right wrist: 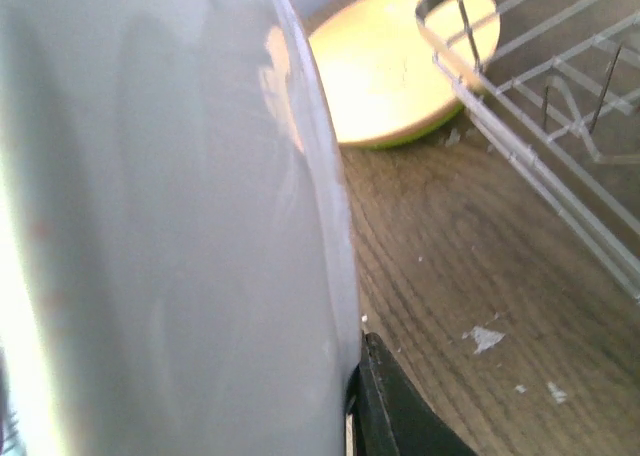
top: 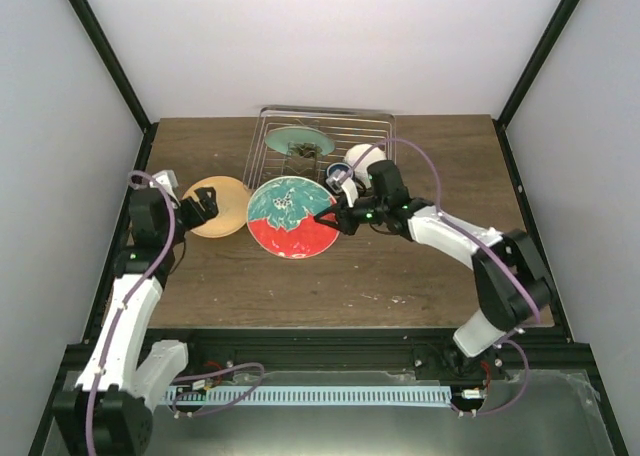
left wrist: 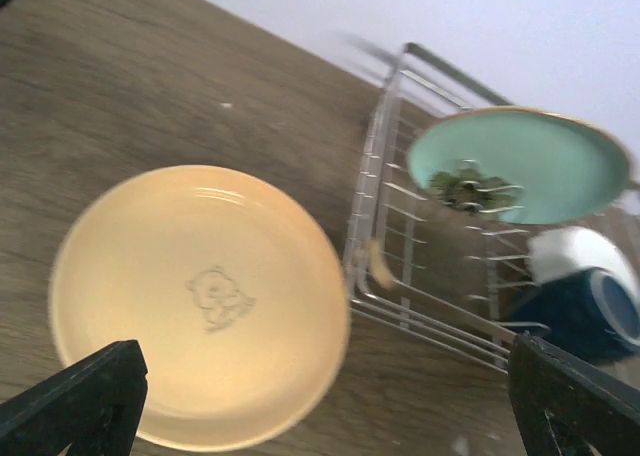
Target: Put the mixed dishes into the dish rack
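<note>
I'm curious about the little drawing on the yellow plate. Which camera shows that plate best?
The left wrist view: it shows the yellow plate close up and nearly whole, with the faint drawing at its centre. The top external view shows it small and far off, with no drawing legible. The right wrist view catches only part of it, blurred and glary.

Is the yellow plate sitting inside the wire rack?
No, the yellow plate lies flat on the wooden table just outside the side wall of the dish rack.
</note>
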